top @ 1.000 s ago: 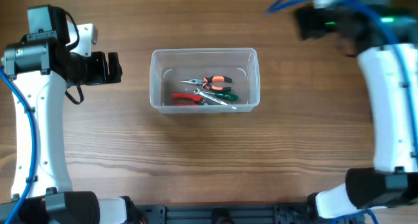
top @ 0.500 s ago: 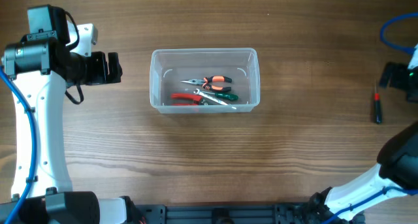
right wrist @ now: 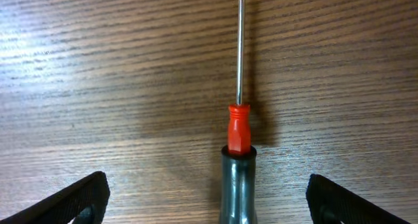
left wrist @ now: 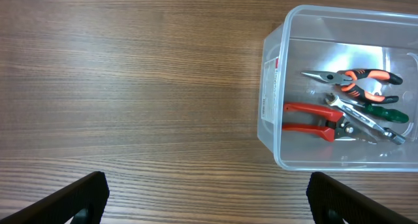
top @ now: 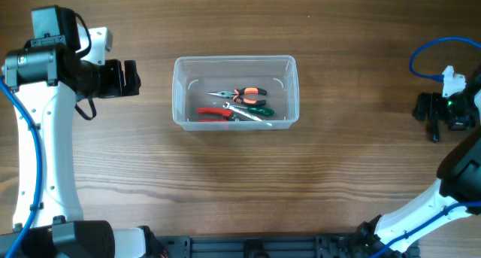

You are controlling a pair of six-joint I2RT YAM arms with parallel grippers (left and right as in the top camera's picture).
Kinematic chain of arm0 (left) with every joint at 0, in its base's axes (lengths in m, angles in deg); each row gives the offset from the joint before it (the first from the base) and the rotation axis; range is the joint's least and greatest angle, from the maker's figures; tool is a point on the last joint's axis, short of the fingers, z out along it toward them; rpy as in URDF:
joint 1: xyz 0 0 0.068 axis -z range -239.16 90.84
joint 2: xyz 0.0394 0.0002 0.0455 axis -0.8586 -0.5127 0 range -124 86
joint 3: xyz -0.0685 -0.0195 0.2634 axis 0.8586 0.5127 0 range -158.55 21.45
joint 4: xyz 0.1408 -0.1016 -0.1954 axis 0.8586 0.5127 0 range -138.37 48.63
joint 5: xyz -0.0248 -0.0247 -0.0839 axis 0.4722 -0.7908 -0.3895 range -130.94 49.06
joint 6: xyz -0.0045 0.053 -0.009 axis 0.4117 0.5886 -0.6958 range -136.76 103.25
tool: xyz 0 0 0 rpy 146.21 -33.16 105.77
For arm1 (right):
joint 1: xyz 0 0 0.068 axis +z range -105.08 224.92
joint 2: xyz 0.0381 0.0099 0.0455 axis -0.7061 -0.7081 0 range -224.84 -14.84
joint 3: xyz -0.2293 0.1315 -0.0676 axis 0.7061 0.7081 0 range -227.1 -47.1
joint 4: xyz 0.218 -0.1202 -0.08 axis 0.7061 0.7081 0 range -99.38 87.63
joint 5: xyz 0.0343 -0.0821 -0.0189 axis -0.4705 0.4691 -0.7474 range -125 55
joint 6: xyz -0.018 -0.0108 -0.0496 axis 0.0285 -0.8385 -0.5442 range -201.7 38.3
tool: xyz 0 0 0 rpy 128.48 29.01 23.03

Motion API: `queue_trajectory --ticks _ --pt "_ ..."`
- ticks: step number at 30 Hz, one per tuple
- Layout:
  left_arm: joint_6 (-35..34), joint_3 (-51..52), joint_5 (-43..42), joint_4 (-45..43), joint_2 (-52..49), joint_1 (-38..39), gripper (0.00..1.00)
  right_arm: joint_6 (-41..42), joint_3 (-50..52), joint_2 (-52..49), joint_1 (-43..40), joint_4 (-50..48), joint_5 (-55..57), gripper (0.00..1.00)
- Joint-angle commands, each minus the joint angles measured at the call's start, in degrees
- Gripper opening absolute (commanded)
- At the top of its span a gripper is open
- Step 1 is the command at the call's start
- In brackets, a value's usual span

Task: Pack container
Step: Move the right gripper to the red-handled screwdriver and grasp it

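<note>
Vs. 0.5 s ago, the right gripper (right wrist: 209, 201) has come in from the table's right edge and now sits over the screwdriver (right wrist: 239, 129), hiding most of it in the overhead view. Left gripper (top: 134, 78) & container (top: 234, 62) are unchanged.

Only the right wrist cam shows the screwdriver clearly: it lies flat, w/ a red collar, thin shaft pointing away, and dark handle between the spread fingers, which don't touch it. Both claws are wide, holding nothing.

The container stands mid-table (top: 338, 175), just right of the left gripper and well apart from the right one. Inside are orange-handled pliers (top: 242, 93), red-handled pliers (top: 214, 113) and a green-handled tool (top: 259, 110). A blue cable (top: 425, 59) loops by the right arm.
</note>
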Motion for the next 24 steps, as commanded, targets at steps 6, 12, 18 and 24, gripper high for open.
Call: queue_trajectory --ticks 6,12,18,24 --pt "-0.6 -0.9 -1.1 0.2 0.3 0.6 1.0 -1.6 0.6 -4.2 0.0 0.7 2.9 0.94" --pt "-0.6 -0.9 -1.1 0.3 0.3 0.6 1.0 -1.6 0.6 -6.5 -0.9 2.0 4.1 0.83" --pt "-0.6 -0.9 -1.1 0.3 0.3 0.6 1.0 -1.6 0.6 -7.2 -0.9 2.2 2.4 0.52" --pt "-0.6 -0.9 -1.1 0.3 0.3 0.6 1.0 -1.4 0.6 -7.2 -0.9 2.1 0.5 0.31"
